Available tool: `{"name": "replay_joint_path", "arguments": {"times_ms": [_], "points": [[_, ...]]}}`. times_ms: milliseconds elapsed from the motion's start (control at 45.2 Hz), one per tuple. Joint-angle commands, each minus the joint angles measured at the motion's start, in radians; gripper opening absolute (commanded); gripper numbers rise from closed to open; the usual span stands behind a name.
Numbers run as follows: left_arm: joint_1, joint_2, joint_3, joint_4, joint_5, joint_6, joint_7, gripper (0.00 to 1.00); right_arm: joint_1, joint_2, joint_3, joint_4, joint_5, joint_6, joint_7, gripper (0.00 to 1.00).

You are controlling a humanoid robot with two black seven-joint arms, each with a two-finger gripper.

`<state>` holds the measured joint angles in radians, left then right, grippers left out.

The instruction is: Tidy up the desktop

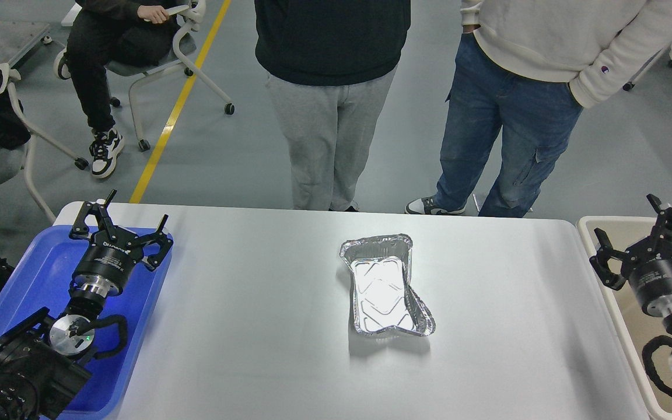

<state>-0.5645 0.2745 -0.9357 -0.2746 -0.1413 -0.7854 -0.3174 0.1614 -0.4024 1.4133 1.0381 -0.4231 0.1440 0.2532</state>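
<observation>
The white desktop (254,326) fills the lower part of the head view. A crumpled silver foil tray (385,286) lies on it, right of the middle, empty. My left gripper (120,217) is open and empty, above the far end of the blue tray (38,256) at the desktop's left edge. My right gripper (642,230) is open and empty, above the far-left rim of the beige bin (595,224) at the desktop's right edge, well right of the foil tray.
Two people stand close behind the desktop's far edge (330,116) (522,105). A seated person on a wheeled chair (132,52) is at the back left. A yellow floor line (178,105) runs behind.
</observation>
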Motion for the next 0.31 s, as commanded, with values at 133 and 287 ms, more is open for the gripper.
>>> {"name": "replay_joint_path", "arguments": {"times_ms": [133,287], "points": [[0.0,0.0,0.0,0.0,0.0,0.0,0.0,1.0,-0.025,0.031,0.018,0.005,0.009,-0.011,0.014,1.0],[0.0,0.0,0.0,0.0,0.0,0.0,0.0,1.0,-0.025,0.034,0.019,0.007,0.01,-0.009,0.014,1.0]]}}
